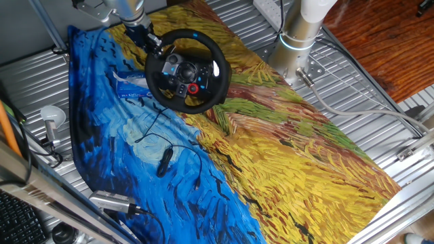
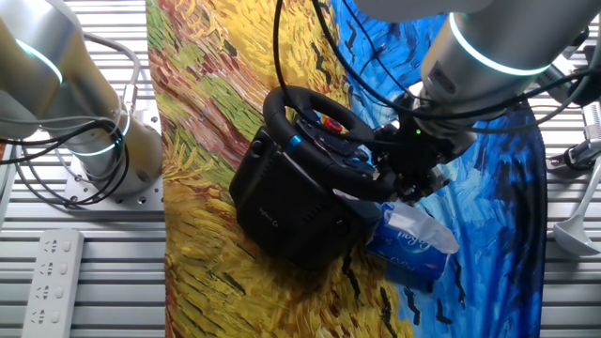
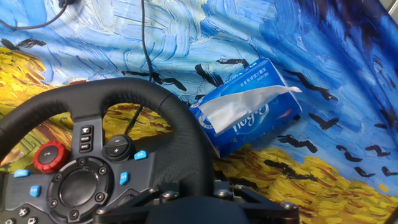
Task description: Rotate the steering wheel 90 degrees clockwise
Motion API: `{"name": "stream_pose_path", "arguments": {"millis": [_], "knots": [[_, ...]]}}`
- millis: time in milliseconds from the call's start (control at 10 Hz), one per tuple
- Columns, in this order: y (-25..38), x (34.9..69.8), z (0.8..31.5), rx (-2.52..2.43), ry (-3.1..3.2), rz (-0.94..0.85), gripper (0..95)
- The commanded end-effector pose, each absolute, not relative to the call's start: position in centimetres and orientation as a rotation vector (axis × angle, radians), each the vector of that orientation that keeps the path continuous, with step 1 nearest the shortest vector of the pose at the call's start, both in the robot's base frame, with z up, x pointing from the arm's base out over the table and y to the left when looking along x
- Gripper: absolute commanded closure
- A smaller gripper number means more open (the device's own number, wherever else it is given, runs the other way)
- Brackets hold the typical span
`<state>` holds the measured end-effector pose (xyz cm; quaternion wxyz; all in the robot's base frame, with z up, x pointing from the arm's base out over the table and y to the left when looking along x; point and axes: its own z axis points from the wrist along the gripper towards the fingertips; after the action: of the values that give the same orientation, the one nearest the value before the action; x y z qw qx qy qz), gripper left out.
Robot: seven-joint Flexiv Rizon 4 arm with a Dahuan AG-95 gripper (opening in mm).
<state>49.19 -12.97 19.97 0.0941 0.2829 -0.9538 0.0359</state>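
The black steering wheel (image 1: 178,71) stands on the painted cloth at the back of the table, its face tilted up. Its red knob (image 1: 193,88) sits low on the hub. My gripper (image 1: 152,42) is at the rim's upper left edge. In the other fixed view the gripper (image 2: 399,174) closes over the rim of the steering wheel (image 2: 282,122). In the hand view the thick rim of the steering wheel (image 3: 124,90) curves down and runs between the fingers of my gripper (image 3: 193,193), which are shut on it. The red knob (image 3: 50,155) is left of the hub.
A blue tissue pack (image 3: 249,112) lies on the cloth just beside the wheel, close under my hand. A small black cabled device (image 1: 164,161) lies nearer the front on the blue part of the cloth. The arm's base (image 1: 295,47) stands at the back right.
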Motion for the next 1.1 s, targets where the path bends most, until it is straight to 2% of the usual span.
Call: {"name": "stream_pose_path", "arguments": {"millis": [100, 600, 700, 900, 1000, 1100], "knots": [[-12.8, 49.4, 20.3, 0.829, -2.819, 0.098, 38.0], [-12.6, 49.8, 21.1, 0.952, -2.761, 0.04, 38.0], [-12.4, 49.8, 21.4, 1.159, -2.685, -0.008, 57.0], [-11.8, 49.5, 22.4, 1.483, -2.537, -0.081, 57.0], [-11.6, 49.3, 22.7, 1.521, -2.512, -0.092, 38.0], [-11.5, 49.2, 22.9, 1.527, -2.503, -0.095, 38.0]]}}
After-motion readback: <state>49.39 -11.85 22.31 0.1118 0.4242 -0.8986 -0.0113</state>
